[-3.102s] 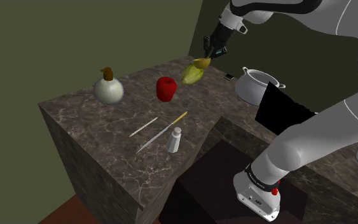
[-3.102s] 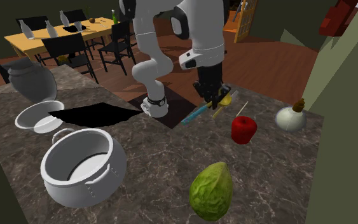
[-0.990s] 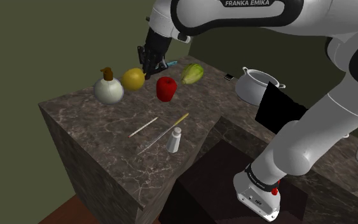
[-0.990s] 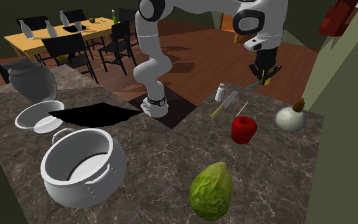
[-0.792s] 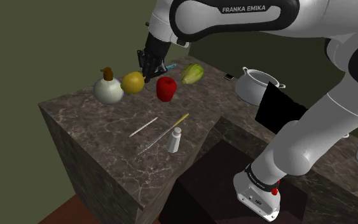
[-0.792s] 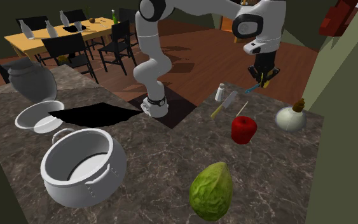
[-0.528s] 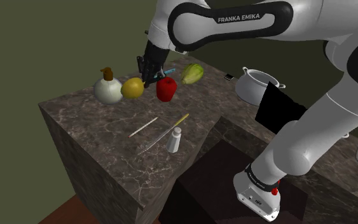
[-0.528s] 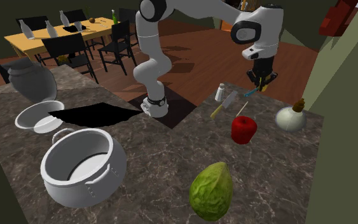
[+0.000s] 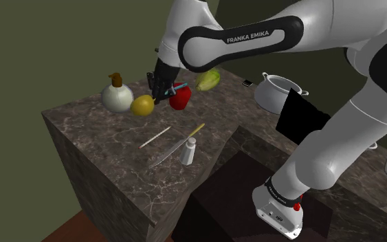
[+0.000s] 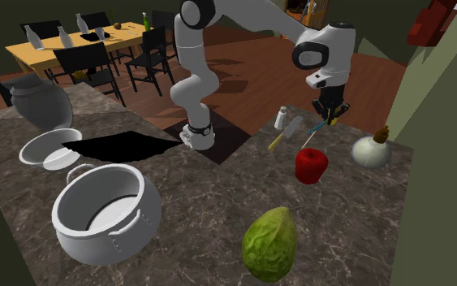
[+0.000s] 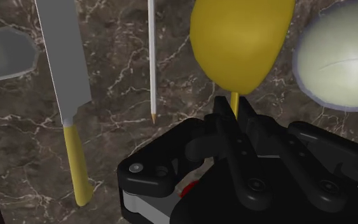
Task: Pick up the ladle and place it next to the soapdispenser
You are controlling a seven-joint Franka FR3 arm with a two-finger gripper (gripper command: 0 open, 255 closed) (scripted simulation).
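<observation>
The tool (image 9: pixel 159 88) is clamped on the handle of the ladle (image 9: pixel 142 104), so the yellow bowl hangs just past its tips, close beside the dispenser (image 9: pixel 117 95), low over the table (image 9: pixel 102 144), apparently for release there.

At upper right, the end effector (image 10: pixel 329 114), clasping the ladle (image 10: pixel 320 127), hangs over the surface (image 10: pixel 210 195) above the red apple (image 10: pixel 311 165), left of the soap dispenser (image 10: pixel 371 150).

In the wrist view the yellow bowl of the ladle (image 11: pixel 241 44) runs off the edge, and its handle vanishes inside the gripper (image 11: pixel 234 113) — the soap dispenser (image 11: pixel 336 63), knife (image 11: pixel 66 70) and shaker (image 11: pixel 2 54) are cropped too. In the shoulder view the gripper covers part of the apple (image 9: pixel 183 98).
</observation>
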